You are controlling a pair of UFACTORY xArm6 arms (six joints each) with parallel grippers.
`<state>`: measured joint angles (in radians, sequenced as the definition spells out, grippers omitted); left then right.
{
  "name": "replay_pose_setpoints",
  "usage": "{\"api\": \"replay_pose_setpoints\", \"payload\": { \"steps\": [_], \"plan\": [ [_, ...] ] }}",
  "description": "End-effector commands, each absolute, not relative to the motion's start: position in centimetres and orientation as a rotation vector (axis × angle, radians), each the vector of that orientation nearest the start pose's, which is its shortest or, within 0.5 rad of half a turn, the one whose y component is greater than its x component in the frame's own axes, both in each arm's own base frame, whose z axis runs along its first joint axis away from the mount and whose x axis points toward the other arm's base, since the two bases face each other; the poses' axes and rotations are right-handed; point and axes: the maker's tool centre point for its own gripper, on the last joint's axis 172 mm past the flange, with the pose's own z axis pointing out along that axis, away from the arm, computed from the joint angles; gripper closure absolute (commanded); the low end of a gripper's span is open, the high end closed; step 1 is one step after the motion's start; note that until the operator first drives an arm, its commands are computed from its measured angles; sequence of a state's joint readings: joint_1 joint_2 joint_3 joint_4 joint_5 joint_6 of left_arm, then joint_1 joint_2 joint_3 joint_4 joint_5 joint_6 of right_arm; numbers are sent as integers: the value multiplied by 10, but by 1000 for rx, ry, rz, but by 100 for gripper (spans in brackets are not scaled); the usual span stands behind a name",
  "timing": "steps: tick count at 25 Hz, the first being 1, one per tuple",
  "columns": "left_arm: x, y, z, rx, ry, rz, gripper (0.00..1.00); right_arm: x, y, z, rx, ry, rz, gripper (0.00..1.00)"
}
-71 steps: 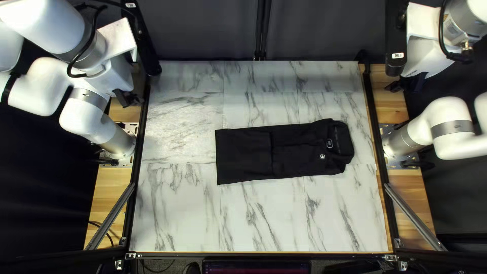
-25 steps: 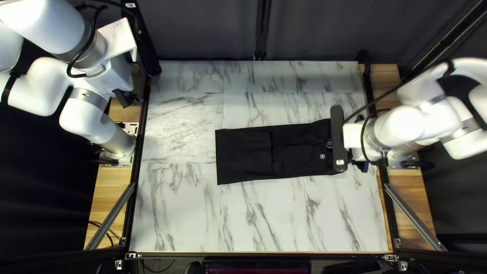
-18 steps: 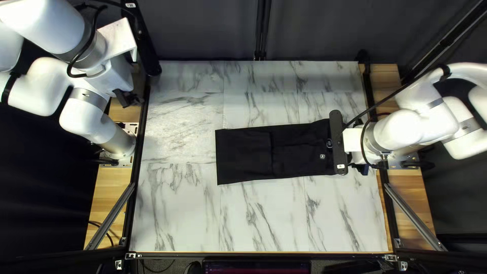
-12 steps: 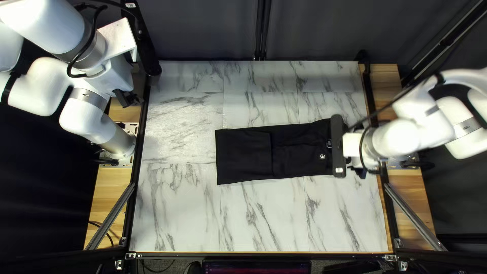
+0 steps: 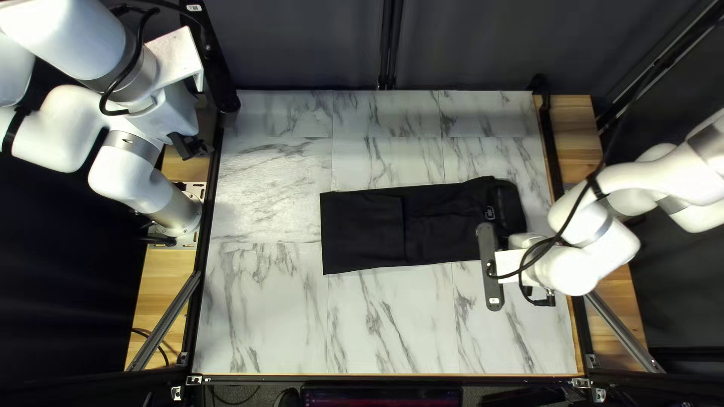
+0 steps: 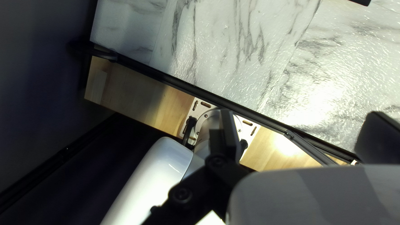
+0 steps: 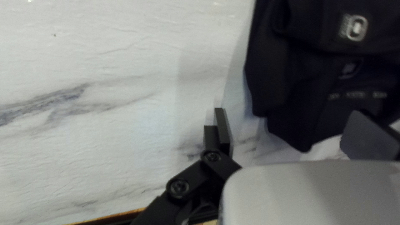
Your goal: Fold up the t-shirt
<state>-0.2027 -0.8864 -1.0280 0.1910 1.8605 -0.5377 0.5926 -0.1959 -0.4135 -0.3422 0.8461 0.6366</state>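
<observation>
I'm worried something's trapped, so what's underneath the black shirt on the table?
Marble-patterned tabletop shows around the shirt, which appears to lie on it. Anything directly underneath is covered by the cloth and can't be seen.

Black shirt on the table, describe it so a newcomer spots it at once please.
Find the marble-patterned table. Across its middle lies a long black shirt, folded flat, its collar toward the right arm. It is soft cloth with small pale emblems near that collar, unlike the rigid black right pincer near it.
</observation>
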Motion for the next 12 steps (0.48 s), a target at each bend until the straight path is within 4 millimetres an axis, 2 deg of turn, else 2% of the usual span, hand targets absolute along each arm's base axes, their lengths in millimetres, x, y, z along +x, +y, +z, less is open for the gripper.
{"api": "replay_pose_setpoints", "payload": {
  "steps": [1,3,7,10,12],
  "plan": [
    [205,12,417,-2929,-586,-173,0,255,109,36,-3424,-406,121,95],
    [205,12,417,-2929,-586,-173,0,250,109,32,-3412,-416,135,99],
    [205,12,417,-2929,-586,-173,0,244,107,28,-3390,-432,166,99],
    [205,12,417,-2929,-586,-173,0,250,106,31,-3388,-438,169,100],
    [205,12,417,-2929,-586,-173,0,261,107,37,-3396,-448,164,100]
  ]
}}
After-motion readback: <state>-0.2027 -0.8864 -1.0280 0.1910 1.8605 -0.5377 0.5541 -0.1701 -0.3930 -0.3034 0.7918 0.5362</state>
